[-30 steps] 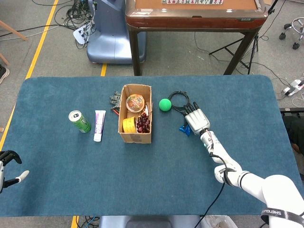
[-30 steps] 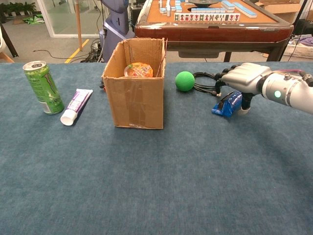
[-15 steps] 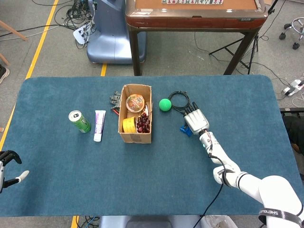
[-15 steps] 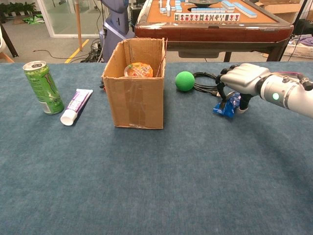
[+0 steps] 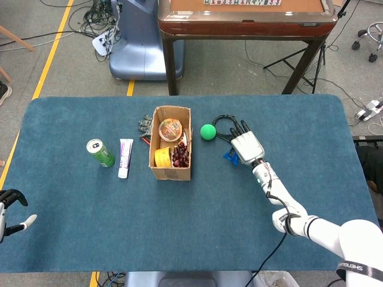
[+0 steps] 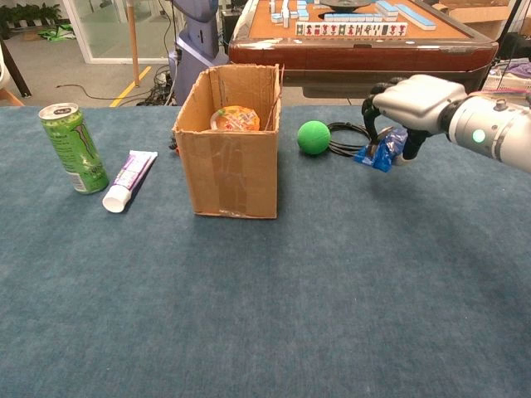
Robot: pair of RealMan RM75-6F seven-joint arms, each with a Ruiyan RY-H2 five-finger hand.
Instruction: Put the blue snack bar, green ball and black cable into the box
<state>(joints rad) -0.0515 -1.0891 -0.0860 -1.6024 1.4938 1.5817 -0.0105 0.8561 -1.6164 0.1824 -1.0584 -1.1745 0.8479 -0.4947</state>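
Note:
My right hand (image 6: 412, 106) (image 5: 246, 145) grips the blue snack bar (image 6: 379, 152) (image 5: 230, 156) and holds it just above the cloth, right of the box. The green ball (image 6: 314, 137) (image 5: 207, 131) lies on the table between the hand and the cardboard box (image 6: 228, 157) (image 5: 171, 170). The coiled black cable (image 6: 344, 137) (image 5: 225, 125) lies right of the ball, partly hidden by the hand. The open box holds a snack cup and other items. My left hand (image 5: 7, 206) hovers over the left table edge, holding nothing, fingers apart.
A green can (image 6: 73, 148) (image 5: 100, 153) and a white-purple tube (image 6: 130, 179) (image 5: 124, 158) lie left of the box. Small dark items (image 5: 144, 125) sit behind the box's left corner. A mahjong table (image 6: 361, 37) stands beyond the far edge.
My right hand closed on the blue snack bar and lifted it off the cloth, moving slightly up and toward the box. The left hand has stayed still.

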